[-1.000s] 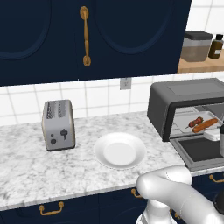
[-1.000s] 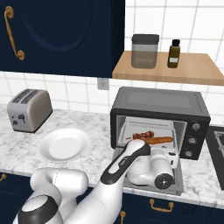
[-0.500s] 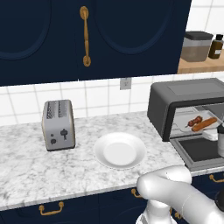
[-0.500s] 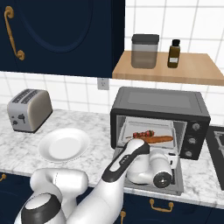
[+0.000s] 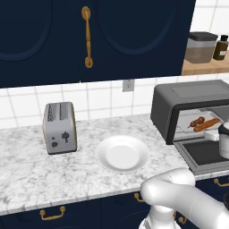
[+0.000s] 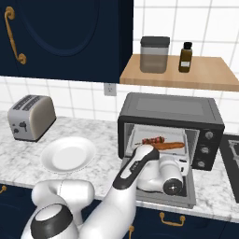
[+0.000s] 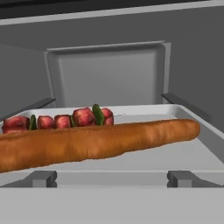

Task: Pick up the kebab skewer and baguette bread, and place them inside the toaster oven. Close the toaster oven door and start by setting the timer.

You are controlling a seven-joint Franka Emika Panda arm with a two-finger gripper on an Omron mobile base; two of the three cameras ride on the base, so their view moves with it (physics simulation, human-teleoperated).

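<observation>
The toaster oven (image 6: 168, 109) (image 5: 188, 96) stands at the right of the counter. Its door (image 6: 158, 196) (image 5: 201, 154) is folded down flat. On the tray inside lies the orange-brown baguette bread (image 7: 96, 142) (image 6: 167, 145) (image 5: 206, 125). The kebab skewer (image 7: 65, 120) (image 6: 153, 139) (image 5: 197, 121) lies just behind it, parallel to it. My gripper (image 6: 183, 164) hovers low over the open door, pointing into the oven mouth. It is open and holds nothing, a short way in front of the baguette.
A white plate (image 5: 123, 154) (image 6: 69, 154) sits mid-counter with a silver slot toaster (image 5: 59, 127) (image 6: 29, 116) to its left. A wooden shelf (image 6: 186, 74) above the oven carries a jar (image 6: 154, 54) and a dark bottle (image 6: 185, 57). Dark cupboards hang overhead.
</observation>
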